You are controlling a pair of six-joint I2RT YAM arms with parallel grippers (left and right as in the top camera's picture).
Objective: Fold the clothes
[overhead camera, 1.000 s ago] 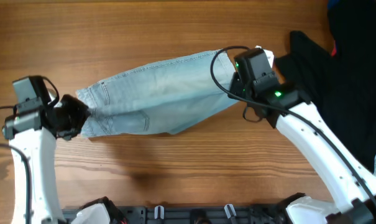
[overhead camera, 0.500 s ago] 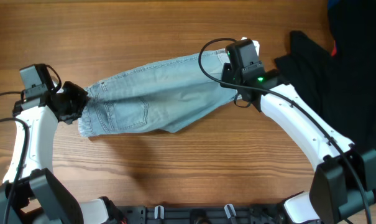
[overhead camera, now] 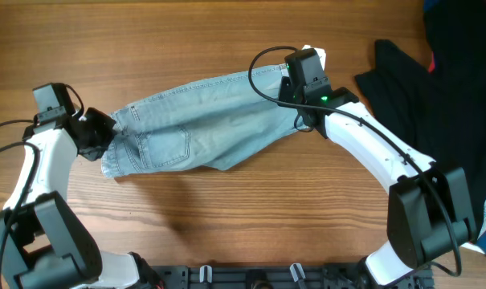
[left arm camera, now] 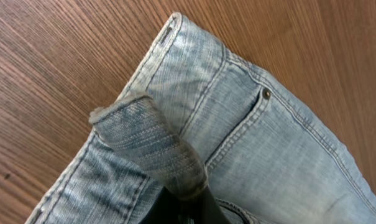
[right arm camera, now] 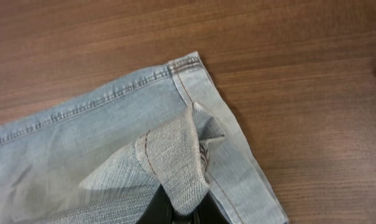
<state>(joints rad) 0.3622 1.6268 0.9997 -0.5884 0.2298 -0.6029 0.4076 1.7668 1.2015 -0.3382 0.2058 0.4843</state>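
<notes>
Jeans point(overhead camera: 202, 120) have stayed about as long between us while our right gripper point(right arm camera: 181, 208) carried the hem end toward our left gripper point(left arm camera: 184, 204). Right is clamped on a hem fold, left on a waistband fold. We judge the fold is nearly done.

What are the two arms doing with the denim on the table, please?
Two robot arms are handling a pale blue denim garment that lies lengthwise on the wooden table. The left fingers pinch its waistband end, and the right fingers pinch a raised bit of cloth near the hem corner. The garment is already folded over. A black garment lies apart at the right.
</notes>
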